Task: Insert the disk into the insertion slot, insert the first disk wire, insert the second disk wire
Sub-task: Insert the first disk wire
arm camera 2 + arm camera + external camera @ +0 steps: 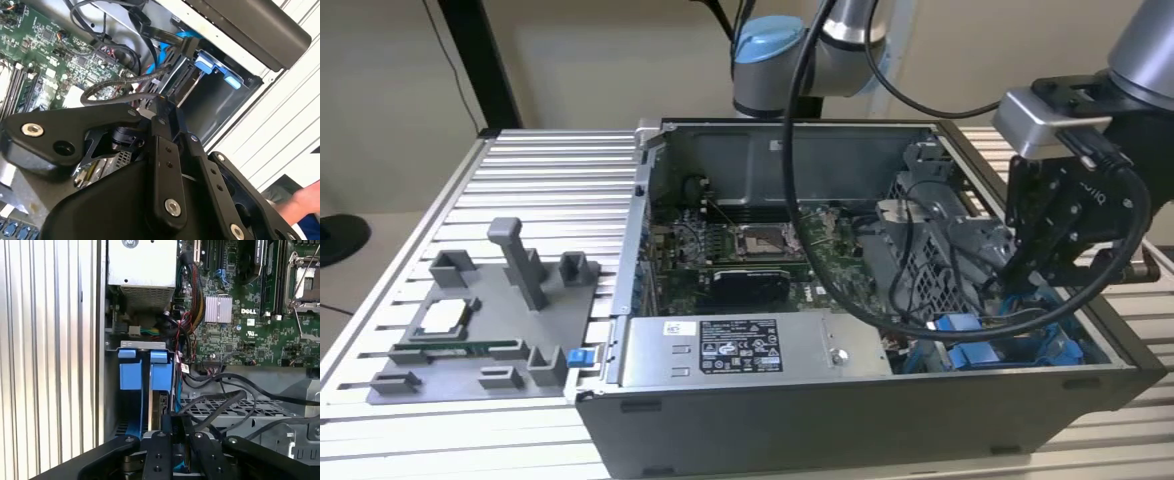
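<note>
Fingers (167, 150) of the gripper (172, 421) are pinched together close to the disk (161, 407) — it sits edge-on in the insertion slot (131, 376), long axis running into the bay between blue rails (160, 375). Black cables (220, 405) crowd beside the fingertips.

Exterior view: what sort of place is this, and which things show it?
Probably a robotics lab bench: an open computer case on a slotted metal table, a robot arm over it, a grey parts fixture beside it.

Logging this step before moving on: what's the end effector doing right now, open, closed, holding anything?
End effector: closed, down beside the blue drive bay; whether anything is pinched in it cannot be told.
</note>
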{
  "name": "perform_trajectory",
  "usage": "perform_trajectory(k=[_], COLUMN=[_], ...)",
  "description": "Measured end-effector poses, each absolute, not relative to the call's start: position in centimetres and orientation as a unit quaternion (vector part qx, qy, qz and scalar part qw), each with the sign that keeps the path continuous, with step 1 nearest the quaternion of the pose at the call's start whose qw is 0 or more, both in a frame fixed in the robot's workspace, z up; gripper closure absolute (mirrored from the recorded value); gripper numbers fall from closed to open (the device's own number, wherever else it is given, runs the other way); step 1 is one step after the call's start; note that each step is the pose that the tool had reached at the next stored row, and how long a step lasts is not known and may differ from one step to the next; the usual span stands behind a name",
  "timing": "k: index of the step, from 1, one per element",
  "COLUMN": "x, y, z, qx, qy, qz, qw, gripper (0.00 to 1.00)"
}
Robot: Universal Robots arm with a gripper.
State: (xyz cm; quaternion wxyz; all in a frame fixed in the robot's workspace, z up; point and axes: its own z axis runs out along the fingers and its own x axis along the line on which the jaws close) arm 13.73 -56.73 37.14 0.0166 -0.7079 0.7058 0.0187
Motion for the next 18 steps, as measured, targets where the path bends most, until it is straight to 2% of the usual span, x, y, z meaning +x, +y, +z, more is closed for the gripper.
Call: perform_trajectory(k=[10,18], x=[14.9,15.0], y=[-58.1,-58.1], z=[36.8,36.8], qx=[-0.707,-0.707], qy=[0.706,0.706], qz=[0.035,0.036], qw=[0.001,0.0], gripper=[1.0,1.0])
